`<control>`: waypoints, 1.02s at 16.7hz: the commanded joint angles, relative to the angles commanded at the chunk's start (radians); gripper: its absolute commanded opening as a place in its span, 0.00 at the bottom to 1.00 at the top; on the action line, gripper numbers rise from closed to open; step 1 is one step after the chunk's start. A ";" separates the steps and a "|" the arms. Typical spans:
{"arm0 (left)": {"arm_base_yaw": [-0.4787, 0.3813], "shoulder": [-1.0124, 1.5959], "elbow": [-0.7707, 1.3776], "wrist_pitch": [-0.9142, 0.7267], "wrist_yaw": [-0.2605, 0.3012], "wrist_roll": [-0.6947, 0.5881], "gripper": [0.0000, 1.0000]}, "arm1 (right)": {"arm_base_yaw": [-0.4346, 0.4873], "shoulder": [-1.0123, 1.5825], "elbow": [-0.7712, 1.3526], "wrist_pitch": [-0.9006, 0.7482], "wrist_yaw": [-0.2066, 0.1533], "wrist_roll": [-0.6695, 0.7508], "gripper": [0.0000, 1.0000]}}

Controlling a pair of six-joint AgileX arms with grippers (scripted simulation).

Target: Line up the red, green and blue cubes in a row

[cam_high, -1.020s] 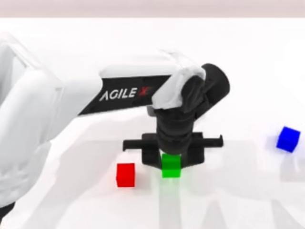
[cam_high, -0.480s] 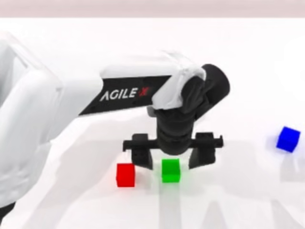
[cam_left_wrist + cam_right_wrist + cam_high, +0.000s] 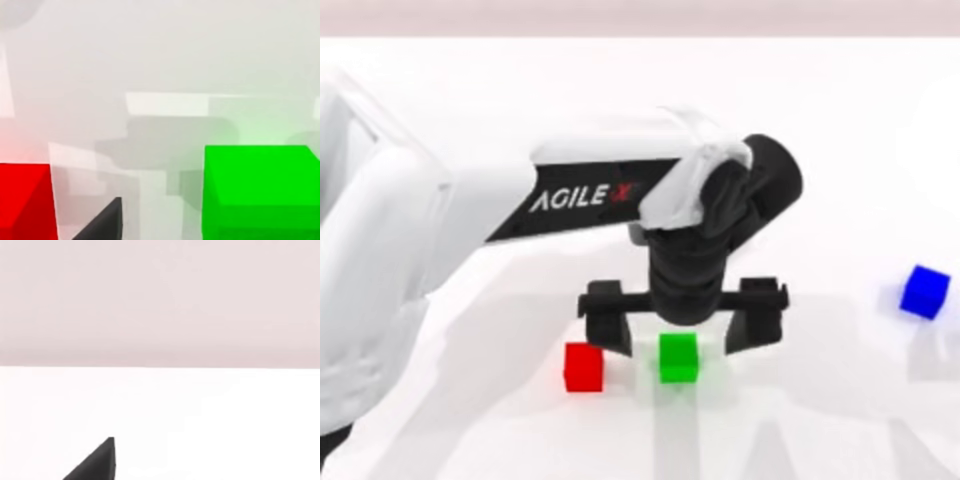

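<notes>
Since a second ago, the left gripper (image 3: 681,322) has let go of the green cube (image 3: 678,357) and spread its fingers wide; they now stand apart on either side of it, touching nothing. That green cube rests on the white table (image 3: 800,420) just right of the red cube (image 3: 585,366), a small gap between them, the two side by side. Well apart, far off to the right, sits the blue cube (image 3: 926,292). Of the right gripper (image 3: 95,462), only a dark fingertip shows in its wrist view, over bare table, and I cannot tell how its jaws stand.
</notes>
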 joint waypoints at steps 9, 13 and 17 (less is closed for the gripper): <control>0.014 -0.060 0.176 -0.239 -0.001 -0.006 1.00 | 0.000 0.000 0.000 0.000 0.000 0.000 1.00; 0.010 -0.061 0.181 -0.245 -0.001 -0.006 1.00 | 0.000 0.000 0.000 0.000 0.000 0.000 1.00; 0.038 -0.122 0.125 -0.206 -0.003 0.012 1.00 | 0.007 0.052 0.051 -0.037 -0.002 -0.034 1.00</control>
